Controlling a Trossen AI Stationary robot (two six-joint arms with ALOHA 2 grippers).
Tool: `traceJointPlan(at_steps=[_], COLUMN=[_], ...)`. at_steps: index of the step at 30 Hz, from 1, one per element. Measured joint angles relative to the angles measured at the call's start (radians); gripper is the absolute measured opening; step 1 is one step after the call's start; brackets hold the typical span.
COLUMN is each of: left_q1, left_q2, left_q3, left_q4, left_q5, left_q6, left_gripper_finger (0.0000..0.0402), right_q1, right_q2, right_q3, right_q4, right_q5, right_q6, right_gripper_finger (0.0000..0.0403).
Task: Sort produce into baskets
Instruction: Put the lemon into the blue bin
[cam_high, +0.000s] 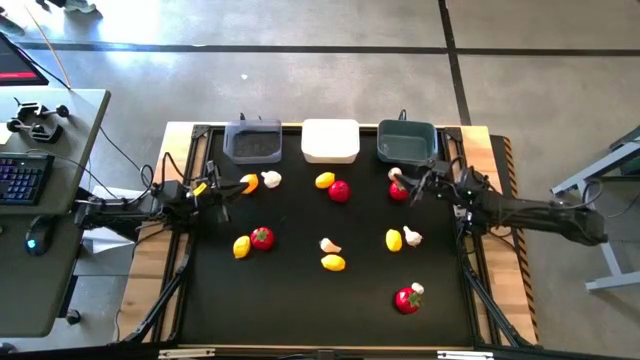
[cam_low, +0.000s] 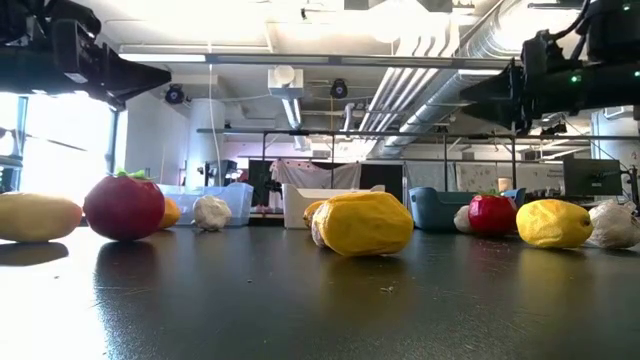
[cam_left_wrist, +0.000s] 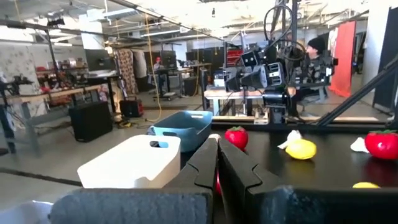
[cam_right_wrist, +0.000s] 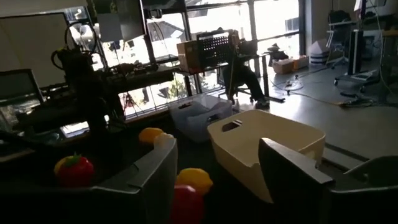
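The produce lay scattered over the black table (cam_high: 300, 300), none of it yet in a tub. Nearest the front edge sat a tomato (cam_high: 406, 300) with a garlic bulb (cam_high: 418, 288) touching it. Farther in were a lemon (cam_high: 333, 263), another garlic bulb (cam_high: 329, 245), and a lemon and tomato side by side (cam_high: 252, 241).

These toy pieces looked light, hard and smooth, so likely to roll or slip; a grip across the widest middle seemed safest.

The right gripper (cam_right_wrist: 217, 171) hovered with fingers apart, holding nothing, near a tomato (cam_high: 399, 190) just before the teal tub (cam_high: 406, 141). The left gripper (cam_left_wrist: 217, 168), fingers pressed together and empty, waited by the table's left edge.

At the back stood the grey tub (cam_high: 253, 141) and white tub (cam_high: 330, 141). Paired pieces touching each other could crowd a clean grasp.
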Motion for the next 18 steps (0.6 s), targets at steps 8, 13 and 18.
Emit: traceJointPlan(at_steps=[8, 13, 18], left_q1=[0.0, 0.0, 0.0], left_q2=[0.0, 0.0, 0.0], left_q3=[0.0, 0.0, 0.0], left_q4=[0.0, 0.001, 0.001], left_q5=[0.001, 0.001, 0.002], left_q6=[0.007, -0.001, 0.032], left_gripper_finger=[0.0, 0.0, 0.0], right_q1=[0.098, 0.159, 0.191], right_q2=[0.138, 0.221, 0.308], right_q3=[0.0, 0.008, 0.083], right_q4=[0.096, 0.174, 0.134], right_q5=[0.147, 0.21, 0.288], right_q6=[0.016, 0.022, -0.001], right_gripper_finger=[0.022, 0.022, 0.022])
